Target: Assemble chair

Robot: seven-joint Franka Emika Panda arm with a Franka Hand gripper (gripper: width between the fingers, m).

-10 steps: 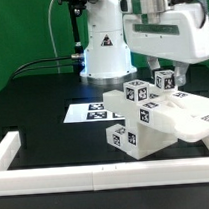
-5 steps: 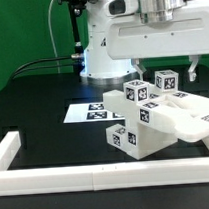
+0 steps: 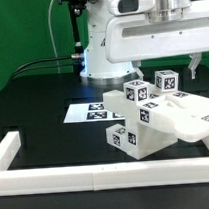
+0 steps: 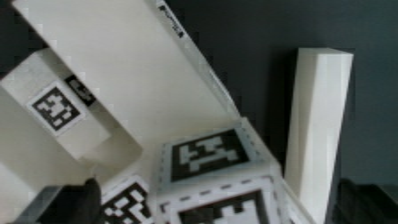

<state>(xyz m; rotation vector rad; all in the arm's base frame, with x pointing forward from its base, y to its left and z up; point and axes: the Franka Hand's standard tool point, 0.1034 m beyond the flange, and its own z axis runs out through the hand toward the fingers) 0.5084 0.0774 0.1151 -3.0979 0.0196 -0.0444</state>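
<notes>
A black bench stands before a green backdrop, edged by a white border rail. The chair, partly built, sits toward the exterior view's right, near the rail, just beside the marker board. The claw hangs above it, fingers apart, holding nothing.

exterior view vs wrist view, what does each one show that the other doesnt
Only the exterior view shows the flat white marker board and the robot's white base. Only the wrist view gives a close look down on the tag faces, with a dark fingertip at the picture's edge. Both show the small white blocky plastic chair with its black-and-white square tags.
</notes>
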